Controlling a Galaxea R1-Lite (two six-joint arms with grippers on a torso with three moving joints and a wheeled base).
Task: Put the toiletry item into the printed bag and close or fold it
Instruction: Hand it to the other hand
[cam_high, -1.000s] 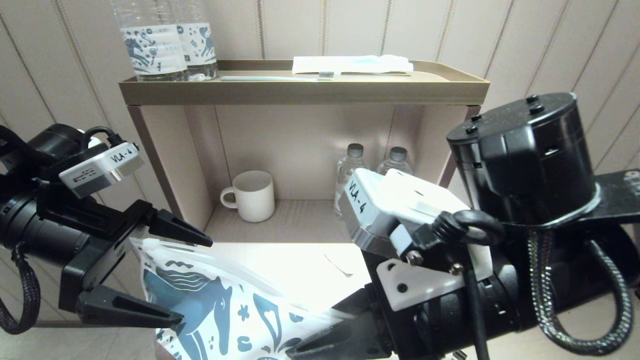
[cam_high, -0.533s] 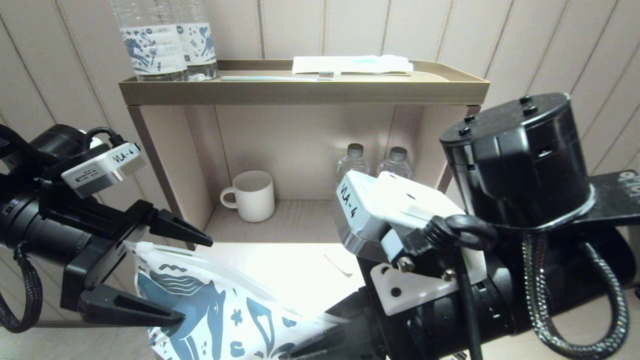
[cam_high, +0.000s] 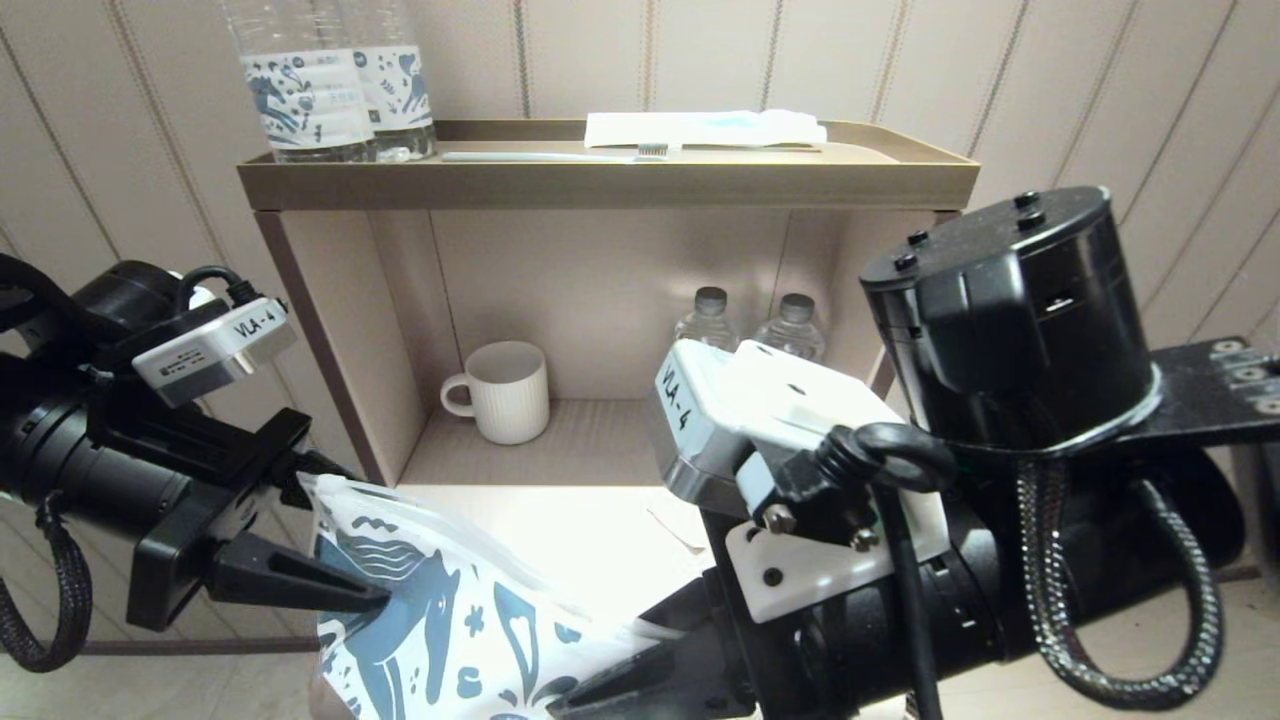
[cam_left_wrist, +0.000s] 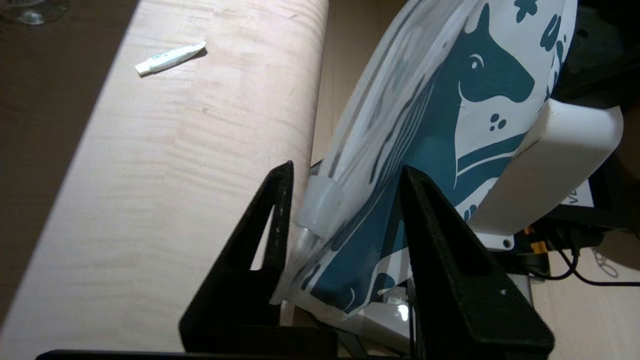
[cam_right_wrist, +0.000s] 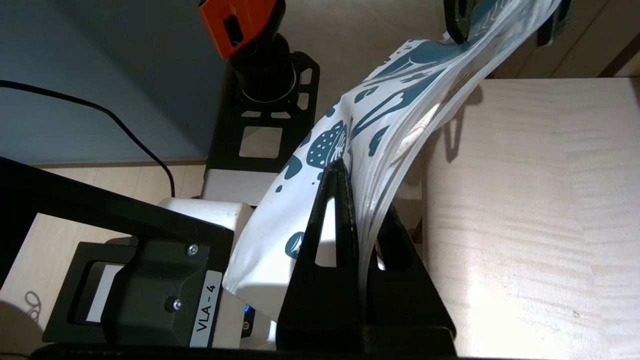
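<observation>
The left tool (cam_high: 345, 535) has just narrowed its jaws around the printed bag's (cam_high: 450, 620) near end, off the desk's (cam_left_wrist: 165, 165) front edge, not quite pinching; the right tool (cam_right_wrist: 362, 210) pinches the other end. The comb isn't visible; sealing looks imminent.

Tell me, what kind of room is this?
Probably a hotel room or a mock-up: a shelf holds bottles and a toothbrush, with a mug underneath.
</observation>
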